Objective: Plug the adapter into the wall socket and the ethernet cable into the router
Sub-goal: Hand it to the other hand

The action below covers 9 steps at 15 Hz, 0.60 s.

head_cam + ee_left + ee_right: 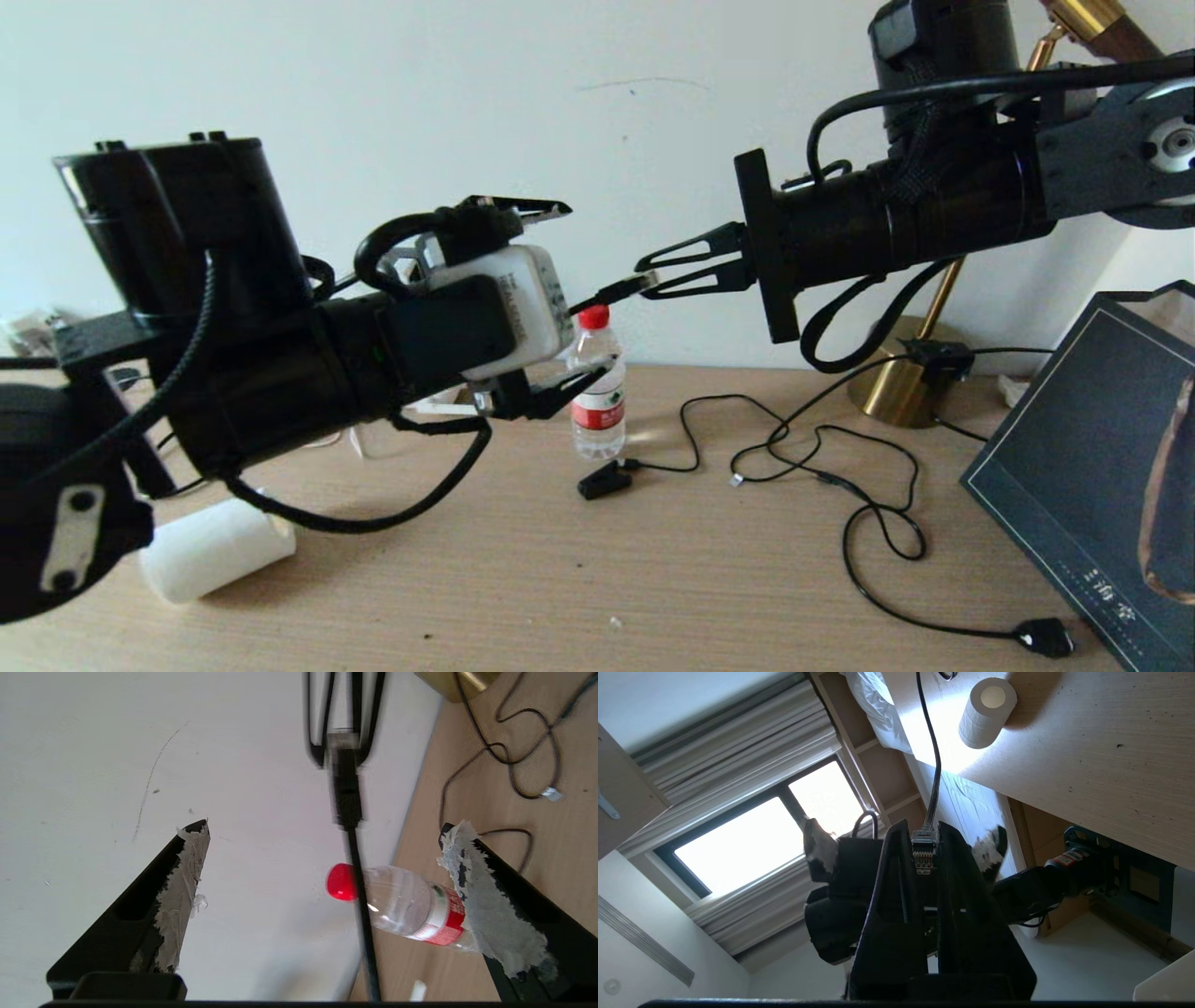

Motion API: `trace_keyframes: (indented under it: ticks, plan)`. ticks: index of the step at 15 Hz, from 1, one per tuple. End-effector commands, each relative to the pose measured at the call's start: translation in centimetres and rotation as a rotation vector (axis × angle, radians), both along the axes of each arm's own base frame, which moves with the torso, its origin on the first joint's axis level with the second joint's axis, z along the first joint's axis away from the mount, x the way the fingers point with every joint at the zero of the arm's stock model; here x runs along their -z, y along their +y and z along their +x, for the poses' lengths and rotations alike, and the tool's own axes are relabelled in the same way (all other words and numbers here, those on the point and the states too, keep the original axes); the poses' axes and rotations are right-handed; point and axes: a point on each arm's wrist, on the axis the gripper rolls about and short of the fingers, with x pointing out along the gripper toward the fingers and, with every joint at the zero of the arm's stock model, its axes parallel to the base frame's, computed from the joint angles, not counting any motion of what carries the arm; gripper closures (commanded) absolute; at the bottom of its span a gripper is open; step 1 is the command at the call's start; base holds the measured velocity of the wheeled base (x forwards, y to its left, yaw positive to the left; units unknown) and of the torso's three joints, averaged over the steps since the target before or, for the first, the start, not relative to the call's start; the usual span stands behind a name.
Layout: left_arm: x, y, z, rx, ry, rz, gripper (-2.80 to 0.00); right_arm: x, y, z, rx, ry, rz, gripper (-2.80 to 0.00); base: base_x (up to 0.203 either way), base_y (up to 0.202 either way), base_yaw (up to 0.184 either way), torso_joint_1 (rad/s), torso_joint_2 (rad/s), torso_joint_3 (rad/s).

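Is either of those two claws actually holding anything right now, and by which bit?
Yes. The right gripper pinches the ethernet cable by its clear end plug. The left gripper has its jaws wide apart, holding nothing.

I have both arms raised in front of the wall, reaching toward each other. My right gripper (pixel 653 275) comes in from the right, roughly level, its fingers (pixel 896 877) pinched together on the ethernet cable (pixel 923 847) connector. My left gripper (pixel 551 299) faces it from the left, just short of its tips, jaws spread wide with the cable running loose between the taped pads (pixel 184 877).
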Motion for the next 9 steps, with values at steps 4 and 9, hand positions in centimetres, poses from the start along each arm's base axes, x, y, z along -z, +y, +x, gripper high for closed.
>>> trace_keyframes:
  ticks: [4, 9]
  plan:
    - [-0.33, -1.27, 1.57, 0.012, -0.007, -0.022, -2.8, 0.13, 0.05, -0.06, -0.004, 0.014, 0.001, 0.0, 0.0, 0.0, 0.0, 0.0, 0.0, 0.0]
    - [-0.17, -1.32, 1.64, 0.016, -0.002, -0.021, -2.8, 0.14, 0.03, 0.01, -0.001, 0.017, 0.002, 0.0, 0.0, 0.0, 0.0, 0.0, 0.0, 0.0]
